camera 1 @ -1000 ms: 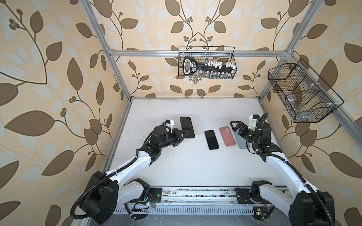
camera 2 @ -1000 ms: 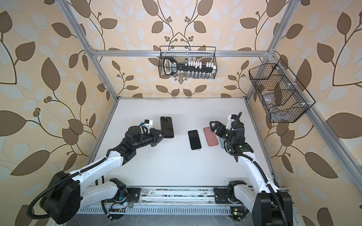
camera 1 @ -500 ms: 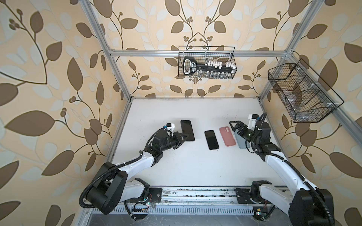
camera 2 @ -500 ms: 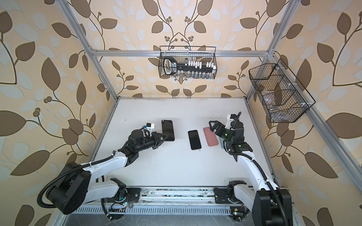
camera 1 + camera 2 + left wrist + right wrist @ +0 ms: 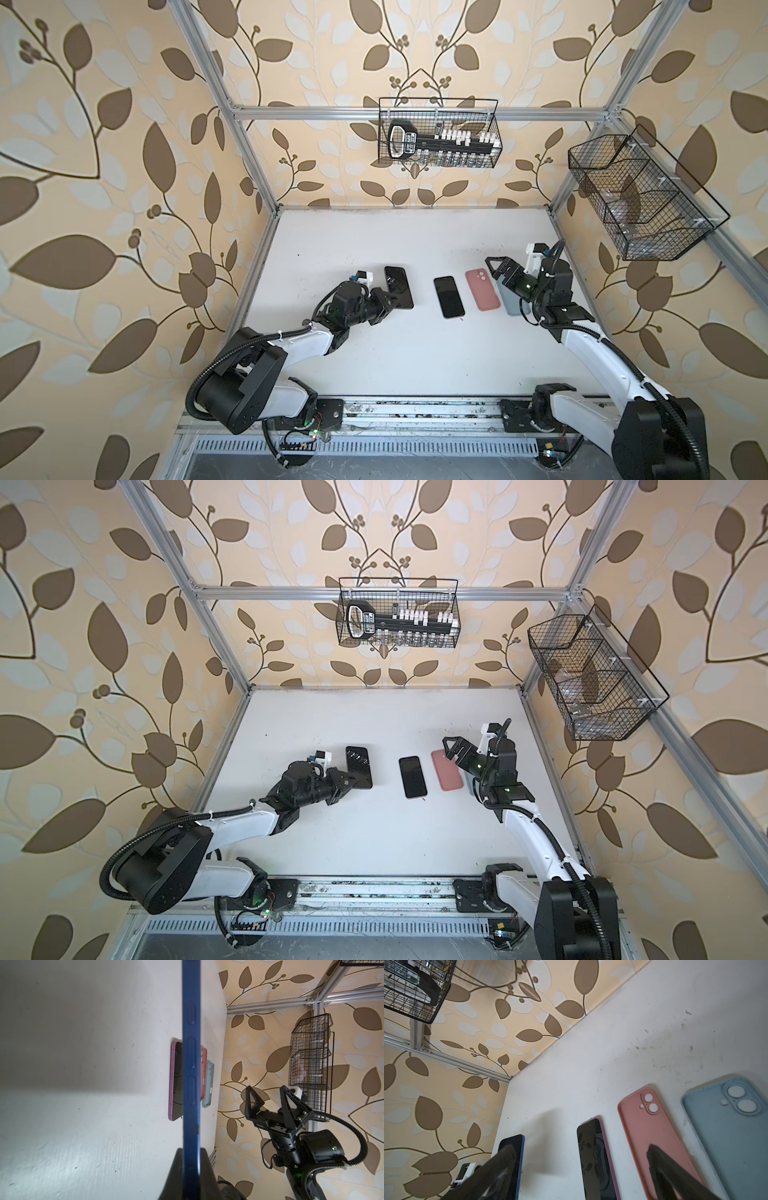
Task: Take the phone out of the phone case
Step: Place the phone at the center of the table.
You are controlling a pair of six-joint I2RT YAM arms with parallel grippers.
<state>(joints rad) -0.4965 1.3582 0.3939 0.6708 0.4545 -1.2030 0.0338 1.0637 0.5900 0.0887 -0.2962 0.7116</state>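
1. My left gripper (image 5: pixel 391 297) is pressed tight on the near end of the phone (image 5: pixel 400 284), one finger on each flat face.
2. The phone is out of its case, its own edge blue. The left wrist view looks along the phone's side, where the raised button bumps run in a row.
3. In both top views the phone's dark screen faces up, on the left side of the white table (image 5: pixel 415 353). A shadow falls on the table beside it. I cannot tell whether its far end touches the surface.
4. My right gripper (image 5: pixel 496 270) has its jaws spread wide and grips nothing. It hangs over the right side of the table, above a light blue case (image 5: pixel 509 301).
5. A purple phone (image 5: pixel 449 297) lies flat, screen up, well apart from the one I hold.
6. A pink case (image 5: pixel 482 289) lies just beside the purple phone, open side up, with the table showing through its camera holes in the right wrist view.
7. The light blue case lies just beyond the pink one, also open side up.
8. The three loose items lie in a row between my two grippers.
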